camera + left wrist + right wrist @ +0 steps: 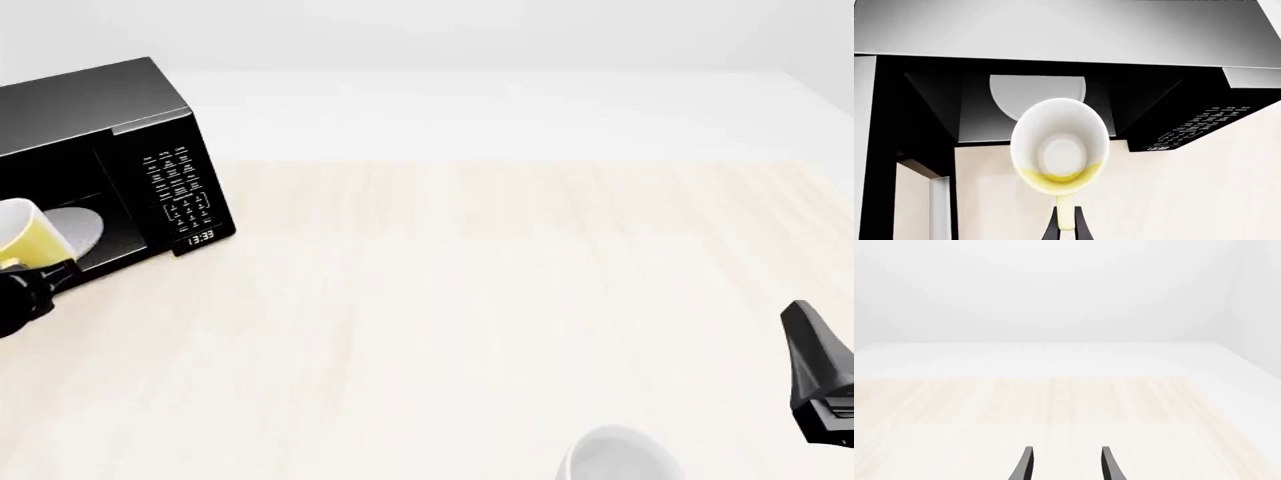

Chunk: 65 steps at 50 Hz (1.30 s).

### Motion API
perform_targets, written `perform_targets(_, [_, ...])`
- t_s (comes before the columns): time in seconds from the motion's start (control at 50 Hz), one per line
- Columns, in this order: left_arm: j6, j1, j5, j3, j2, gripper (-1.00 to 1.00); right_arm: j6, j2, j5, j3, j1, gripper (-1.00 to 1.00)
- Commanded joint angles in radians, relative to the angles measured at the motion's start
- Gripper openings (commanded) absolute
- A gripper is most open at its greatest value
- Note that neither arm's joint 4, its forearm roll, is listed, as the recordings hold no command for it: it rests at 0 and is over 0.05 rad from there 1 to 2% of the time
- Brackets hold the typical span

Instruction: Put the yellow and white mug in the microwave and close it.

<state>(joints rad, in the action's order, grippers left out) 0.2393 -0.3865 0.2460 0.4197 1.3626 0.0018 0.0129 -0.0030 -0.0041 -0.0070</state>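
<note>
The yellow and white mug (pixel 1059 150) hangs in front of the open cavity of the microwave (pixel 94 110), carried by its yellow handle, which is pinched between the fingers of the left end effector (pixel 1066 227). In the left wrist view the mug's white interior faces the camera, so it is roughly upright rather than tipped on its side. The front view places it at the mouth of the oven, just before the white round plate (pixel 83 232) inside (whether any part has crossed the threshold cannot be told). The button panel (pixel 176 185) and clock display sit to the right of the opening.

The right end effector (pixel 1065 465) hovers well apart over bare worktop (pixel 507 300), fingers spread and carrying nothing. A plain white cup (pixel 617 455) stands near it at the front edge.

As a judgement, the pick-up and carry are done; still left are setting the mug on the plate, letting go, backing out, and swinging the door shut.
</note>
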Motion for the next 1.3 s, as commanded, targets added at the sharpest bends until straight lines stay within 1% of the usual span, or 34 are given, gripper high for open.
perform_targets(0.02, [-0.004,-0.004,0.008,0.023,0.022,-1.0,0.0,0.0,0.0,0.0,0.0,1.0])
perform_targets(0.2, [0.003,0.004,0.015,0.054,0.065,-1.0,0.0,0.0,0.0,0.0,0.0,1.0])
perform_targets(0.48, [0.011,-0.009,0.015,0.117,0.125,-1.0,-0.001,0.004,-0.002,0.0,-0.001,1.0])
perform_targets(1.02, [0.057,-0.027,-0.024,0.235,0.183,-1.0,-0.001,0.005,-0.002,0.0,-0.002,1.0])
perform_targets(1.3, [0.058,-0.039,-0.03,0.289,0.216,-1.0,-0.002,0.005,-0.002,0.0,-0.001,1.0])
